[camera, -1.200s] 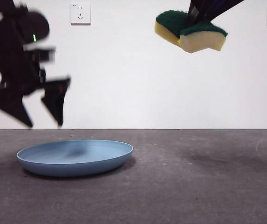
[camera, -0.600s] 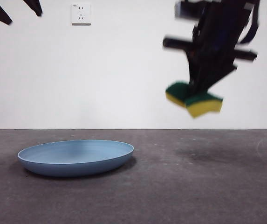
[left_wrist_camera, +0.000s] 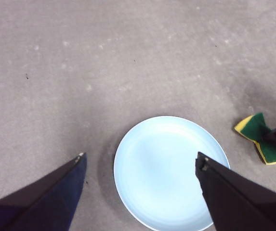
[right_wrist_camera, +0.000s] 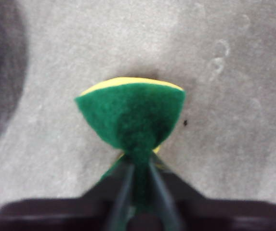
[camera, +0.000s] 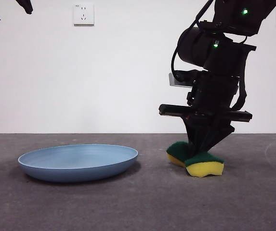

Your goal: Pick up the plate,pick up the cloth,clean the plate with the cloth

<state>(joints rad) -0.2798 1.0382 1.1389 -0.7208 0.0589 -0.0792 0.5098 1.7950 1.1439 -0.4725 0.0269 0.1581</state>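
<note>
One plate (camera: 78, 161), one cloth (camera: 196, 160), two grippers. Right gripper (camera: 201, 150) is down at the table (camera: 142, 207), jaws pinched tight on the cloth's middle so it folds, green side up, yellow underside touching the table. Plate lies flat, well off to that gripper's side, untouched. Left gripper (left_wrist_camera: 140, 161) hangs high above the plate, jaws spread wide, holding nothing.

The plate (camera: 78, 162) is plain light blue, without any pattern. Beside the plate, the sponge (camera: 196, 160) has yellow foam under a dark green layer, and the gripper (camera: 201, 149) on it is black. The table (camera: 138, 207) under the plate is grey with pale spots.
</note>
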